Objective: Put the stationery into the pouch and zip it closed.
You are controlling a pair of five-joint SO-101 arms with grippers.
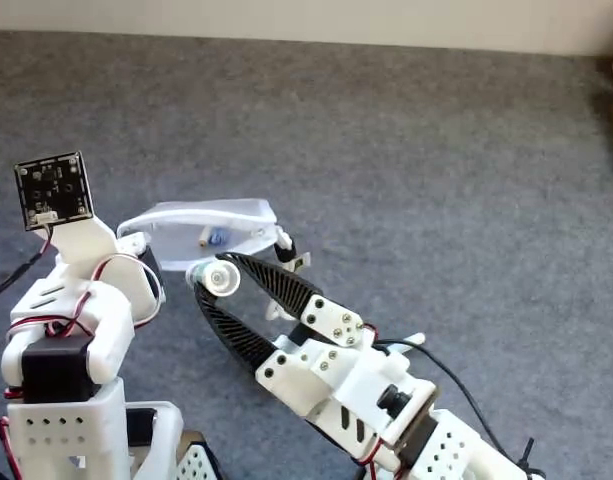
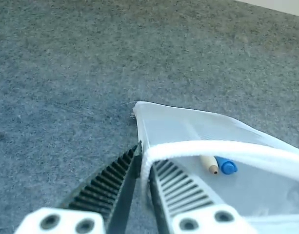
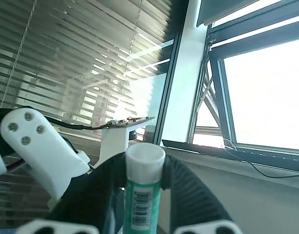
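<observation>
Now the clear pouch is held up above the grey carpet (image 1: 436, 150), and my left claw (image 2: 139, 156) pinches the pouch's rim at one end. Just beside the pouch, my right claw (image 1: 211, 278) grips a glue stick (image 1: 219, 279). Inside the pouch lies a blue-capped pen (image 2: 220, 165).

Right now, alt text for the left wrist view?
The left end effector pinches the rim of a translucent white pouch held up above grey carpet. Inside the pouch, a blue cap and a beige tip sit side by side.
</observation>
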